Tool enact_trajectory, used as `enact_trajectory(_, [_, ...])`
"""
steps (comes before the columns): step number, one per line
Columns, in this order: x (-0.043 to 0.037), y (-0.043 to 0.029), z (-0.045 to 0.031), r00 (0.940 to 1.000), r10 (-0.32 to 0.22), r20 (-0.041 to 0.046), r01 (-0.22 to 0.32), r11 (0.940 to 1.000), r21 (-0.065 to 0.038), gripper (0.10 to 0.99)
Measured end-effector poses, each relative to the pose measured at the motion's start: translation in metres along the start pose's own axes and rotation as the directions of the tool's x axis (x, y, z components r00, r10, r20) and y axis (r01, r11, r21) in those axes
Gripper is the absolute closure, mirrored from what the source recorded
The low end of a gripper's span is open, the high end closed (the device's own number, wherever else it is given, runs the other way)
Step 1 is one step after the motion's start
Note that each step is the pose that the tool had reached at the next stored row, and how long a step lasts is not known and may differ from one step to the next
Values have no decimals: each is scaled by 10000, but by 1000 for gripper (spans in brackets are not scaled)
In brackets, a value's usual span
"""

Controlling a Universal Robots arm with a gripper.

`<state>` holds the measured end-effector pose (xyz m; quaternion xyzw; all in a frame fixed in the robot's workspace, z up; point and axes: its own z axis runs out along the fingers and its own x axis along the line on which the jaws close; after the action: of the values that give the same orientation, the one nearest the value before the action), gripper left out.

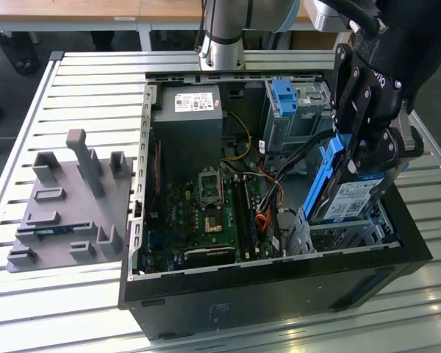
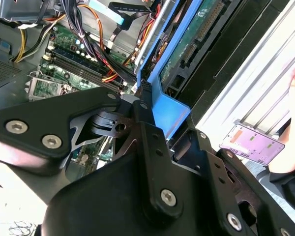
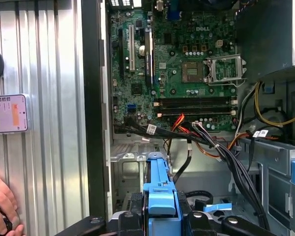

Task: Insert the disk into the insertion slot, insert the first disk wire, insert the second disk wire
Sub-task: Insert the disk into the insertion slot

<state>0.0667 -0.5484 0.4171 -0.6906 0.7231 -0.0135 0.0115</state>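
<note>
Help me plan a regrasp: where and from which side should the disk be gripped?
Probably the upper end of its blue carrier, from above: the disk stands tilted on end over the insertion slot, so that end is free; the gripper is clamped there.

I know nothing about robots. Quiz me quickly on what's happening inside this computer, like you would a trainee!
1. True or false: the claw grips the disk.
2. The disk is: A lying flat, B tilted over the insertion slot, C standing bolt upright.
3. Fill in: the disk's carrier is coloured ____.

Key: 1 true; 2 B; 3 blue.
</note>
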Motion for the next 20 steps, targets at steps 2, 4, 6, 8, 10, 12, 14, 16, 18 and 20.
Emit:
enact_trajectory(2, [0,0,10,10000,0,0,0,10000,-1,718])
enact_trajectory(4, [0,1,21,10000,0,0,0,10000,-1,718])
enact_trajectory(6, [0,1,32,10000,0,0,0,10000,-2,718])
enact_trajectory(8, [0,1,41,10000,0,-1,0,10000,-4,718])
enact_trajectory(10, [0,2,49,10000,0,-1,0,10000,-5,718])
enact_trajectory(12, [0,2,56,10000,0,0,0,10000,-6,718])
enact_trajectory(14, [0,2,64,10000,0,-1,0,10000,-8,718])
enact_trajectory(16, [0,2,73,10000,0,0,0,10000,-10,718])
enact_trajectory(18, [0,3,82,10000,0,0,0,10000,-12,718])
enact_trajectory(20, [0,3,91,10000,0,-2,0,10000,-15,718])
